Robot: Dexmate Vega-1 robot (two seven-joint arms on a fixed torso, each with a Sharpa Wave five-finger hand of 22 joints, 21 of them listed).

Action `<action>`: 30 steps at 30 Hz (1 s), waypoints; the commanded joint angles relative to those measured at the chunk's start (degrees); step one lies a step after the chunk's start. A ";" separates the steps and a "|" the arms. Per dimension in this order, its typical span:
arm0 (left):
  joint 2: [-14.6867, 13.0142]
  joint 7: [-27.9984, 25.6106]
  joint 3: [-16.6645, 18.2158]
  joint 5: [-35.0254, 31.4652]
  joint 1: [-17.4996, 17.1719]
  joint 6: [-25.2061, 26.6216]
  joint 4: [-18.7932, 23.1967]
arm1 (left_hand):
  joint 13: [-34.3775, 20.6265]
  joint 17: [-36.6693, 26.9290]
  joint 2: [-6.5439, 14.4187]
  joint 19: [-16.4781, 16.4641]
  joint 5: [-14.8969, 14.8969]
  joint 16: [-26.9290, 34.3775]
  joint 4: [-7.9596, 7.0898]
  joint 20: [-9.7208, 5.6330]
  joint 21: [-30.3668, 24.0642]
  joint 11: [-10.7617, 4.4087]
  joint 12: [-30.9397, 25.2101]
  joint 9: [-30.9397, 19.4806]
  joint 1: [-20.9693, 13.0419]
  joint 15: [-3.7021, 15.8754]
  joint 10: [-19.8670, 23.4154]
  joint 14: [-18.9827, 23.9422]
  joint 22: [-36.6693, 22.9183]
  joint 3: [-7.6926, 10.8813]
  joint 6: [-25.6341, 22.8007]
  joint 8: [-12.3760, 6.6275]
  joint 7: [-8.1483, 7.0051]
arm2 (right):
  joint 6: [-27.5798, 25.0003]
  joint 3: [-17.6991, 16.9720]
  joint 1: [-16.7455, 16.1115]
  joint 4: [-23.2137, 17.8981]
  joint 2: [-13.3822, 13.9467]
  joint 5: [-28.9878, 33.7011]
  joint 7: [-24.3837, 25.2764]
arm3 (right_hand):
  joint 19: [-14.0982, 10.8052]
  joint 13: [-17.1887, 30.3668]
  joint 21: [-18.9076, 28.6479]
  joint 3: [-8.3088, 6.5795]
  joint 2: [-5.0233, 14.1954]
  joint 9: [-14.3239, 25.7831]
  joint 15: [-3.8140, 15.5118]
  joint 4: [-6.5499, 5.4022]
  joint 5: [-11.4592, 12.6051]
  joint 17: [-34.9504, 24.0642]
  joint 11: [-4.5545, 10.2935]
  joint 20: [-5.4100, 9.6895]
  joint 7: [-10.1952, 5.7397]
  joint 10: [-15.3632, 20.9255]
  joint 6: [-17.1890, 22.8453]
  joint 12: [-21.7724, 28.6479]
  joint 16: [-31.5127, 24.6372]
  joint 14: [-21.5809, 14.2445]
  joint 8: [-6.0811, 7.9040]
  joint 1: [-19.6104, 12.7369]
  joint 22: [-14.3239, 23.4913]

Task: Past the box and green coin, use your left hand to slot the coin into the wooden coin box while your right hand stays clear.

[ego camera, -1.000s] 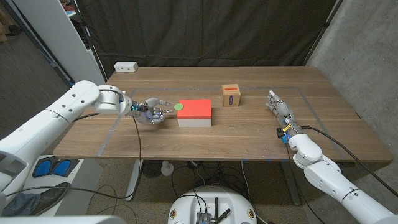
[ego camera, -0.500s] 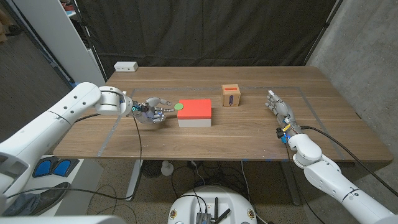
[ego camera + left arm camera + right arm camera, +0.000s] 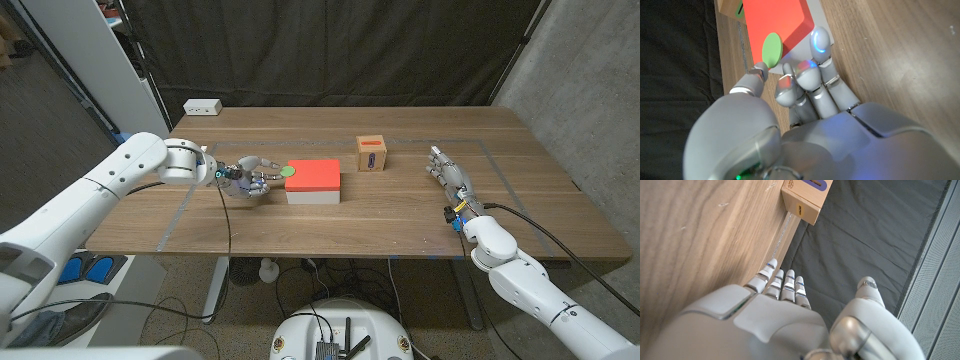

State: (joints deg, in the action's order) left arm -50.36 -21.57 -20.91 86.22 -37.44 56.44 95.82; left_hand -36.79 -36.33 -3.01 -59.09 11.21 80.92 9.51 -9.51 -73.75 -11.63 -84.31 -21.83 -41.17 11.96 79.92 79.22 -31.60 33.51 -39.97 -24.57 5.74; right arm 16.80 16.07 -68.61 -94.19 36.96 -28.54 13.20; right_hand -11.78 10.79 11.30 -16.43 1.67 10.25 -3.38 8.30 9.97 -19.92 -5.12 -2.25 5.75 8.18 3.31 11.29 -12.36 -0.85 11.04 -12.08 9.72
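Observation:
A green coin (image 3: 288,171) lies on the left edge of the red-topped box (image 3: 315,180) at the table's middle. My left hand (image 3: 250,178) hovers just left of that box, fingers apart and holding nothing, its fingertips (image 3: 819,41) close to the green coin (image 3: 772,49) and the red box (image 3: 777,17). The wooden coin box (image 3: 372,153), with a purple slot on its front, stands farther back and to the right. My right hand (image 3: 450,178) stays near the right side of the table, fingers straight, empty. The wooden coin box (image 3: 805,195) lies ahead of the right hand's fingers (image 3: 782,285).
A white power strip (image 3: 202,106) sits at the table's back left corner. Tape lines (image 3: 176,215) mark the tabletop on the left and right. A black curtain hangs behind the table, and a grey wall stands on the right.
My left hand has crept to the right, closer to the red box and the coin. The right hand has stayed where it was.

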 commanded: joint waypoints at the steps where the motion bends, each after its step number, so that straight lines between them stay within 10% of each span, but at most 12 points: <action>1: 1.15 1.06 -0.60 -2.28 1.07 1.29 -0.64 | 0.10 -0.32 0.01 -0.20 0.00 0.37 0.03 -2.73 -0.45 0.15 0.29 0.23 0.29 0.13 0.20 0.35 0.10 0.37 -0.25 0.16 0.06 | 0.14 -0.33 -0.54 -0.31 0.03 -0.06 0.35 | -0.33 0.13 -0.01 -0.21 0.06 0.29 -0.03 0.20 0.25 -0.03 -0.26 -0.02 0.16 0.40 0.31 0.14 -0.46 -0.28 0.39 -0.84 0.31; 30: 1.64 -2.77 1.19 -1.13 -0.15 2.15 2.12 | -0.57 0.01 0.82 0.35 0.04 0.08 -0.05 -2.73 -1.52 0.07 0.67 1.74 0.23 0.14 -0.13 0.03 0.94 1.17 -3.17 -0.06 -0.86 | 1.87 -0.43 -0.76 1.22 -0.76 -0.71 -0.45 | -0.34 0.16 0.00 -0.16 0.03 0.29 -0.14 0.16 0.24 0.05 -0.19 -0.19 0.11 0.85 0.61 0.25 -0.50 -0.41 0.37 -0.84 0.32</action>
State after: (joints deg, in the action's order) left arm -48.77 -22.35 -20.36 84.07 -36.96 58.47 96.74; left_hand -37.05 -36.25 -2.71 -58.97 11.21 80.92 9.40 -9.62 -75.02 -11.49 -83.65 -19.98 -40.88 11.96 79.89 79.21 -30.52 34.25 -42.38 -24.36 4.83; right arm 18.04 15.67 -69.32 -93.68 36.45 -28.96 13.27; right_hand -11.77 10.78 11.30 -16.43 1.67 10.25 -3.38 8.30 9.97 -19.93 -5.23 -2.25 5.75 8.28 3.46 11.29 -12.36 -0.85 11.04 -12.08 9.72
